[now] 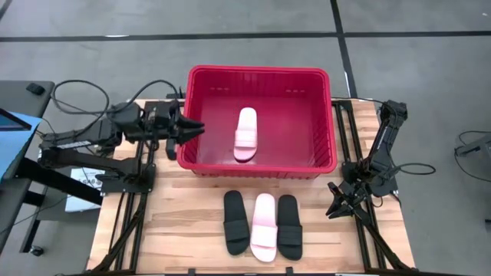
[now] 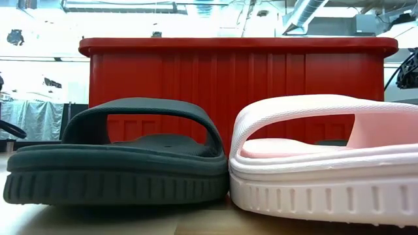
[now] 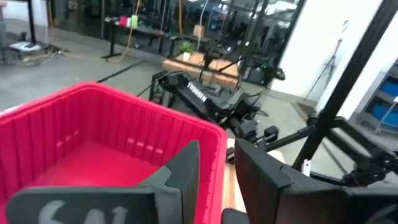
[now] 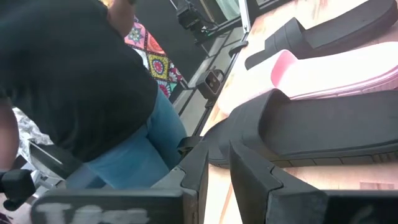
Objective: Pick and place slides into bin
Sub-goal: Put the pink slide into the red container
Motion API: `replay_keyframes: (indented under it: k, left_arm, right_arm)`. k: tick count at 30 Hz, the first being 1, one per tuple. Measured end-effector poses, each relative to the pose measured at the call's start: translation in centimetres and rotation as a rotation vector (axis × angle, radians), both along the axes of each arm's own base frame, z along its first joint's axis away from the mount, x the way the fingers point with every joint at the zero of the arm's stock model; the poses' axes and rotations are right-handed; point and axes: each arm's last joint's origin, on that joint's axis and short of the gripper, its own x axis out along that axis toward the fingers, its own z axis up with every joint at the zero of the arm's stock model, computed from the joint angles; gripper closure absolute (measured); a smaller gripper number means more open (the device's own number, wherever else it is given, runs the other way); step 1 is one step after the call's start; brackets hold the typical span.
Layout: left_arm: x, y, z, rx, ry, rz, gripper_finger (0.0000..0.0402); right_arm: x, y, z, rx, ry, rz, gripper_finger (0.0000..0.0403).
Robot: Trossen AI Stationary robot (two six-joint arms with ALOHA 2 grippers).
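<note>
Beyond table, person [image 4: 93, 93] only in right wrist view, pink slide [image 1: 246, 134] inside bin [image 1: 261, 73] only overhead

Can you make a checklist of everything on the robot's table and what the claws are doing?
Surface: light wooden tabletop.
Job's things: large red plastic slotted bin holds one pale pink slide; two black slides flank a second pink slide on the wood.
Clutter: nothing seen.
Grippers: left gripper open, empty, at the bin's left rim; right gripper empty, beside the row.
Cables: black cables behind the left arm.
Surroundings: person in jeans nearby.
</note>
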Motion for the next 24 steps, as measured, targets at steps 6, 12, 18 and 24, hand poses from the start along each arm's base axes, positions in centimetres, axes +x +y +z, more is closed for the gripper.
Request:
replay_keyframes:
  k: [6, 12, 18, 24]
  left_arm:
    - [-0.8, -1.1, -0.6, 0.041, -0.025, -0.067, 0.031]
    - [-0.9, -2.1, -0.9, 0.083, -0.041, -0.087, 0.031]
    - [-0.9, -2.5, -0.7, 0.149, -0.061, -0.086, 0.031]
    - [-1.0, -2.5, -0.1, 0.145, -0.128, -0.083, 0.031]
  right_arm:
    - [0.0, 0.0, 0.0, 0.002, 0.001, -0.002, 0.0346]
    - [0.0, 0.0, 0.1, 0.01, -0.009, -0.001, 0.0346]
    - [0.0, 0.0, -0.1, -0.115, -0.076, 0.027, 0.0346]
    - [0.0, 0.0, -0.1, -0.124, -0.083, 0.028, 0.0346]
